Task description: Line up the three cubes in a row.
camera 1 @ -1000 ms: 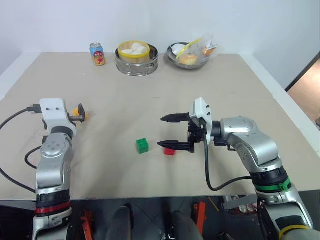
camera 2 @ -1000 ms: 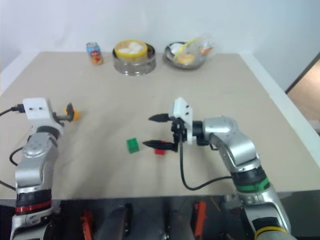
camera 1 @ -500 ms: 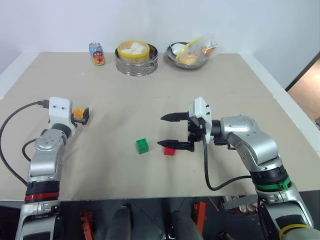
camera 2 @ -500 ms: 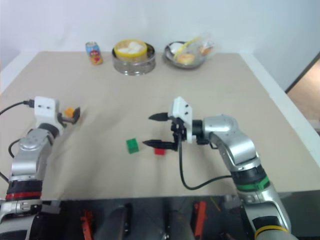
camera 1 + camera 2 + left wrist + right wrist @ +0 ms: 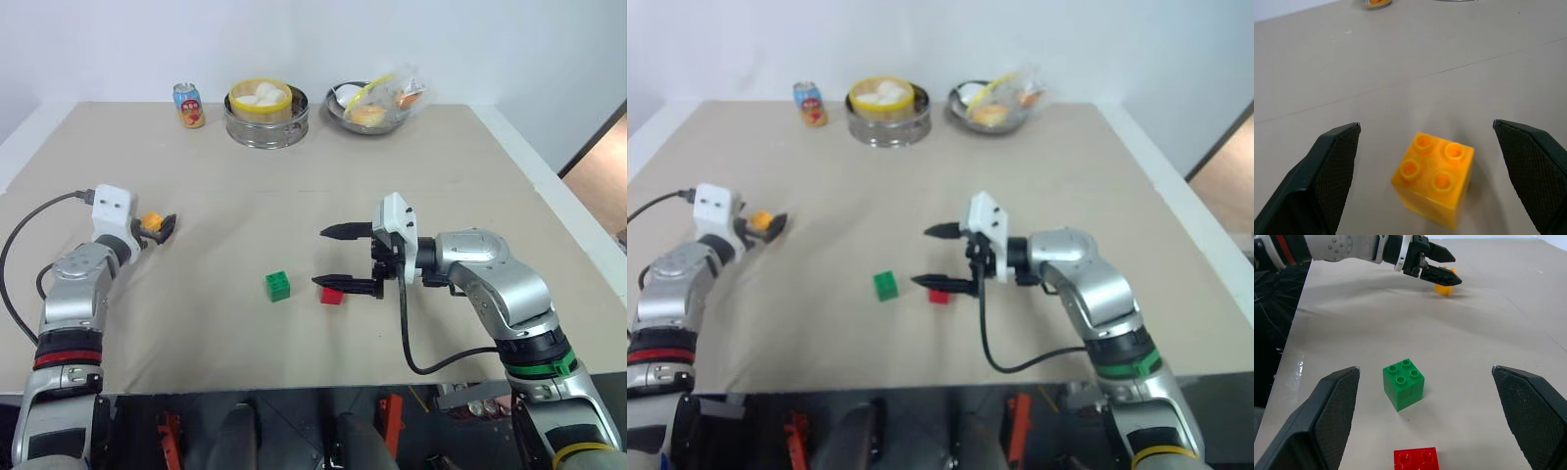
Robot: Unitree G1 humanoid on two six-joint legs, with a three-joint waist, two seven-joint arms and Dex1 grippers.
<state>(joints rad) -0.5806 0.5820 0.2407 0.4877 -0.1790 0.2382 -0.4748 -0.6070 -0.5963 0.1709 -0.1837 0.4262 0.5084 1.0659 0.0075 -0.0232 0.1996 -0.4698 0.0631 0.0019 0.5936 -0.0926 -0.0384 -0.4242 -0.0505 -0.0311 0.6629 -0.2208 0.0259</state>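
The orange-yellow cube (image 5: 1434,178) rests on the table at the left, between the fingers of my left gripper (image 5: 160,227), which is open and not touching it. The green cube (image 5: 278,286) and the red cube (image 5: 332,295) sit close together near the table's middle. My right gripper (image 5: 321,258) hovers just right of them, pointing left with its jaws wide open and nothing in them; its lower finger is over the red cube. In the right wrist view the green cube (image 5: 1403,383) lies ahead, with the red cube (image 5: 1416,459) nearer and the left gripper (image 5: 1442,269) beyond.
A drink can (image 5: 190,105), a steamer of buns (image 5: 266,113) and a metal bowl with bagged food (image 5: 377,103) stand along the far edge of the table (image 5: 441,166). Bare tabletop stretches between the orange-yellow cube and the other two.
My left arm has stretched out and its wrist has turned, bringing the open fingers around the orange-yellow cube. The cubes and the right arm have stayed in place.
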